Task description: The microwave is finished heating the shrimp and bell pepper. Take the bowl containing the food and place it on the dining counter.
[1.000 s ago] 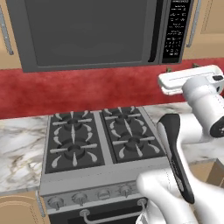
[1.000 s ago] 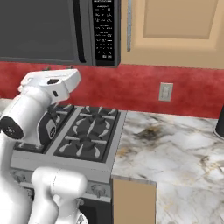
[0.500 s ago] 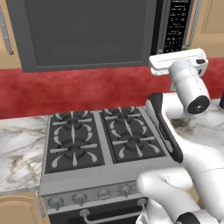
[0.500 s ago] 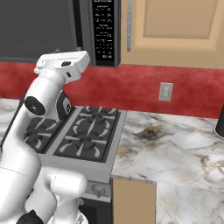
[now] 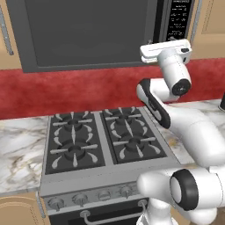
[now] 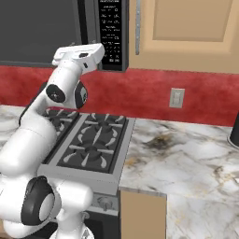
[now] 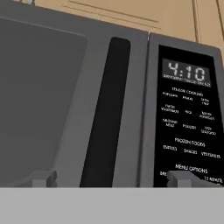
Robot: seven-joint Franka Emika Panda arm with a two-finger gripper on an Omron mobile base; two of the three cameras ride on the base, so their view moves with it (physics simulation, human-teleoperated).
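The microwave (image 5: 88,33) hangs over the stove with its dark glass door shut. Its black handle (image 7: 105,113) and keypad strip (image 7: 188,118) are close in the hand view, and the display reads 4:10. My gripper (image 7: 113,179) is open, its two tips wide apart, one on each side of the handle and just short of the door. From the base, the hand (image 5: 166,49) is level with the microwave's lower right corner; the same hand (image 6: 80,52) sits left of the keypad (image 6: 111,32). The bowl, shrimp and bell pepper are hidden behind the door. The dining counter is out of view.
A black gas stove (image 5: 101,140) with knobs along its front sits under the microwave. Marble counters (image 6: 186,158) flank it below a red backsplash (image 6: 186,100) with a wall outlet (image 6: 176,98). Tan cabinets (image 6: 186,32) stand to the microwave's right. A dark object (image 6: 234,133) stands at the far right.
The arm has swung the hand up from beside the stove and inward, to the microwave's lower right edge by the handle. Nothing else has moved.
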